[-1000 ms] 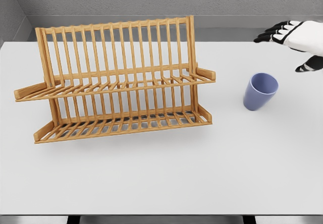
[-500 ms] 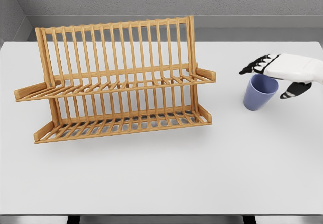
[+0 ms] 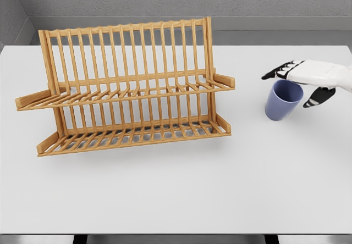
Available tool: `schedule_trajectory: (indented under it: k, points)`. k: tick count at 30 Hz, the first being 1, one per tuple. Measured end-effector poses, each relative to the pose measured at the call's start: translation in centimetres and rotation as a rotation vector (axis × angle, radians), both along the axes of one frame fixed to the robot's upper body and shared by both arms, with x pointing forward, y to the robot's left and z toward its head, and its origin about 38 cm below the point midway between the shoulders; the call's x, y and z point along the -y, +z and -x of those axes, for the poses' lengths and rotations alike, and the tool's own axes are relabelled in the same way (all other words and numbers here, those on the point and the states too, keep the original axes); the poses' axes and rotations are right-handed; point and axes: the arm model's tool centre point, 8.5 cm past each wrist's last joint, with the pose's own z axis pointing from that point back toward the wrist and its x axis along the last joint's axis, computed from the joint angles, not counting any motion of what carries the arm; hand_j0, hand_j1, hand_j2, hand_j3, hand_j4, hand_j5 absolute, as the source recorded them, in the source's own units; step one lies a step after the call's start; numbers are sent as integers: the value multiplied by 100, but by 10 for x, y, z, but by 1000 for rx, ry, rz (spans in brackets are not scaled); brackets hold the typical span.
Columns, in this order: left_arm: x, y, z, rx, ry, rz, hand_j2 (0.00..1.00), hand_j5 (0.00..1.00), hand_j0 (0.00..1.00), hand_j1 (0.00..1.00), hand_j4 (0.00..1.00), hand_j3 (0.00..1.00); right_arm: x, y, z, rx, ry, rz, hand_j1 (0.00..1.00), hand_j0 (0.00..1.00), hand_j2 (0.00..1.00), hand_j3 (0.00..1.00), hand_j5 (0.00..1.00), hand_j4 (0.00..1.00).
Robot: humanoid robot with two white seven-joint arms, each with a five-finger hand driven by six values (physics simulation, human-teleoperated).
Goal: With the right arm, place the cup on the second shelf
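1. Head view: the white right hand (image 3: 297, 79) hovers just above the rim of the blue plastic cup (image 3: 283, 99), fingers spread, gripping nothing.
2. That cup stands near-upright on the white table (image 3: 176, 194), mouth up, at 7 o'clock from the hand.
3. At 9 o'clock from it, well apart, stands the two-tier wooden dish rack (image 3: 129, 87); nothing lies between.
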Motion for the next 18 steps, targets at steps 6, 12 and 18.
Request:
schedule_trajectory:
  k: [6, 12, 18]
  points:
    - [0, 0, 0, 0, 0, 0, 100, 100, 100, 100, 100, 100, 0, -15, -5, -35, -12, 1, 100, 100, 100, 100, 100, 100]
    - [0, 0, 0, 0, 0, 0, 100, 100, 100, 100, 100, 100, 1, -21, -6, -50, -19, 3, 100, 100, 100, 100, 100, 100]
    - [0, 0, 0, 0, 0, 0, 100, 100, 100, 100, 100, 100, 1, -24, -6, -59, -22, 4, 94, 94, 94, 94, 94, 94]
